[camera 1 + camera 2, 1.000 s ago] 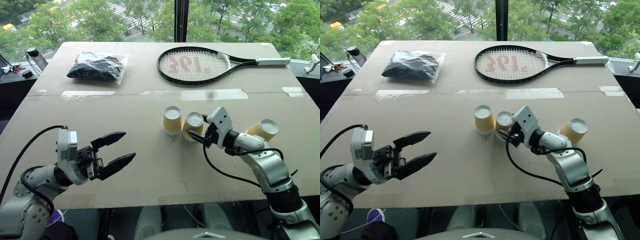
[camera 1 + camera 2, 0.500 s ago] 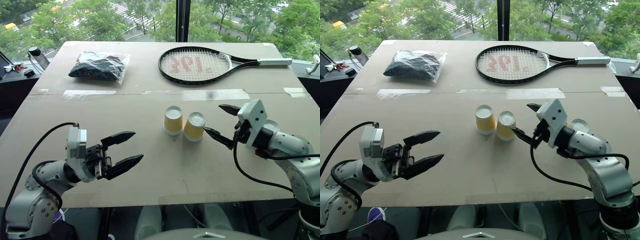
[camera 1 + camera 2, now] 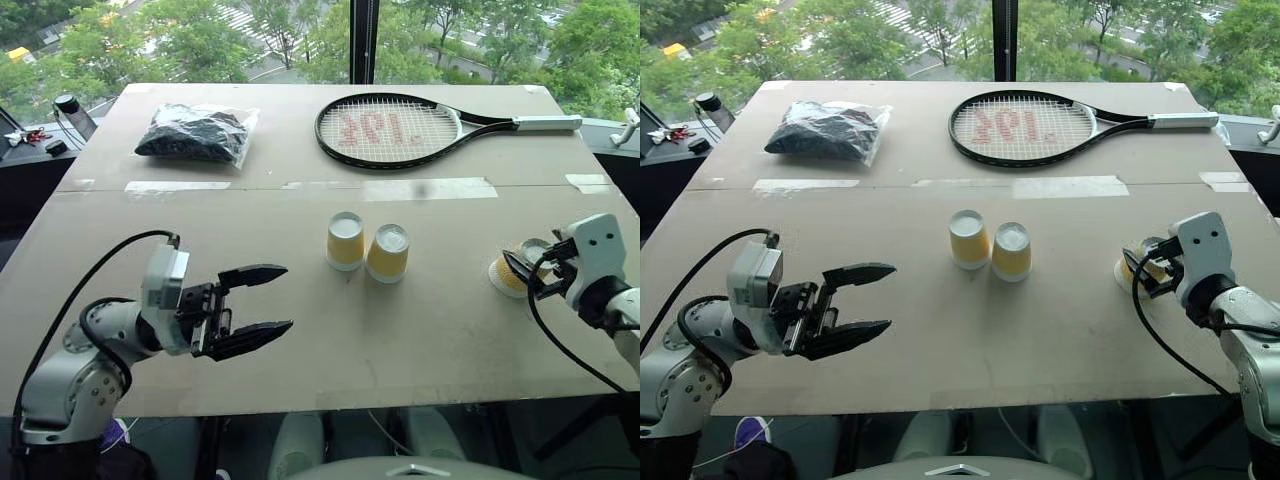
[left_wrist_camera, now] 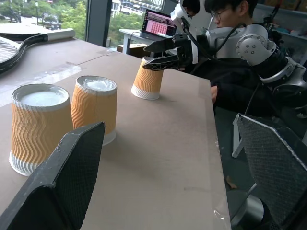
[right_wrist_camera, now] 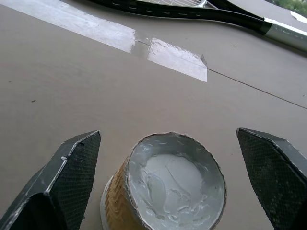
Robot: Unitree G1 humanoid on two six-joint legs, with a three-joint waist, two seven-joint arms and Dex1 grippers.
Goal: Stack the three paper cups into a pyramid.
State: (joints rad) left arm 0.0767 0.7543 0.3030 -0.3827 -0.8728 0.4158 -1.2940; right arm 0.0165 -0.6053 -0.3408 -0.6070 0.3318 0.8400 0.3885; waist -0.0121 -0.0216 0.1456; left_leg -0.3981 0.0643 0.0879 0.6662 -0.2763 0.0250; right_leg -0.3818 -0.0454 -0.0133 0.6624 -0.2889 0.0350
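Two paper cups (image 3: 345,241) (image 3: 388,253) stand upside down, side by side, at the table's middle. The third paper cup (image 3: 508,274) stands upside down near the right edge. My right gripper (image 3: 521,277) is open right at it, one finger on each side. In the right wrist view the cup's white base (image 5: 175,184) lies between the wide-spread fingers (image 5: 62,177), which do not touch it. My left gripper (image 3: 288,297) is open and empty over the near left of the table, pointing towards the two middle cups (image 4: 38,124) (image 4: 95,112).
A tennis racket (image 3: 400,130) lies at the far side, and a clear bag of dark stuff (image 3: 195,133) at the far left. Tape strips (image 3: 430,188) cross the table's seam. A seated person (image 4: 230,62) is beyond the table's right edge.
My right gripper has swung from beside the two middle cups out to the right, to the third cup. My left gripper has edged slightly inward and stayed open.
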